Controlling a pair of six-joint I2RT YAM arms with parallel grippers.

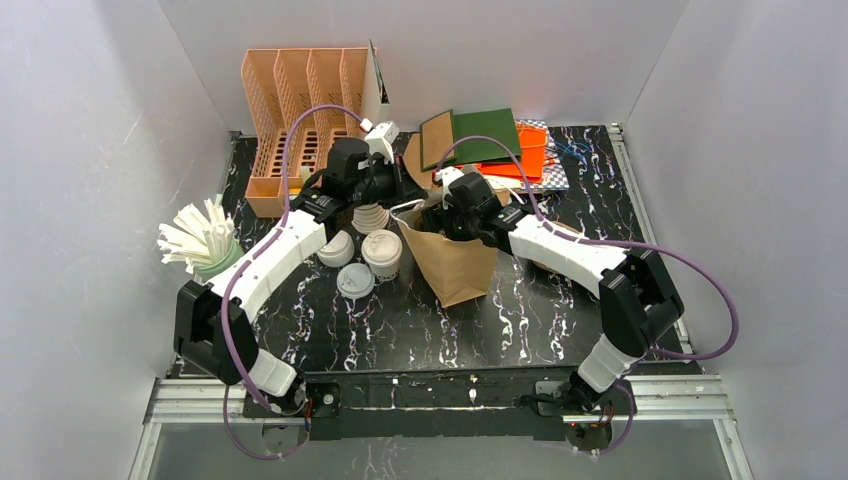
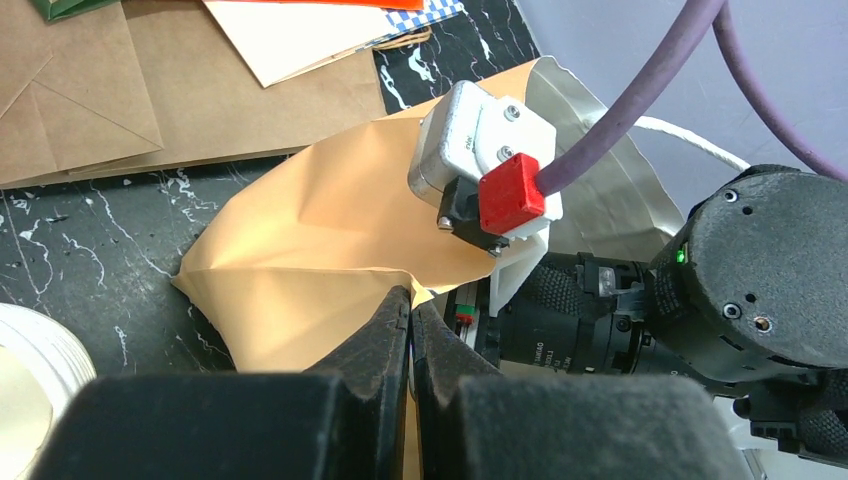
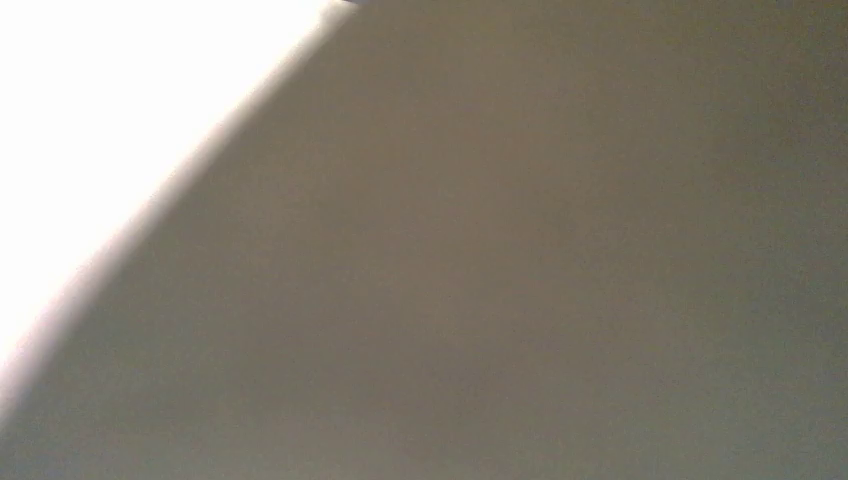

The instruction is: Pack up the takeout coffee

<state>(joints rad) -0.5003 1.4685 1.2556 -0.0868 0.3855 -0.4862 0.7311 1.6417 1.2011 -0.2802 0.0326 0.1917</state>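
Observation:
A brown paper bag (image 1: 455,265) stands open at the table's middle. My left gripper (image 1: 400,200) is shut on the bag's rim; in the left wrist view its fingers (image 2: 410,305) pinch the paper edge of the bag (image 2: 320,230). My right gripper (image 1: 452,215) reaches into the bag's mouth with its fingers hidden. The right wrist view shows only blurred brown paper. A takeout coffee cup with a white sip lid (image 1: 382,250) stands just left of the bag. No green-walled lidded cup shows.
A stack of lidless cups (image 1: 370,217) and loose white lids (image 1: 336,250) (image 1: 354,281) lie left of the bag. A green cup of white sticks (image 1: 205,245) is at far left. An orange file rack (image 1: 300,110) and flat bags and sheets (image 1: 490,145) are at the back.

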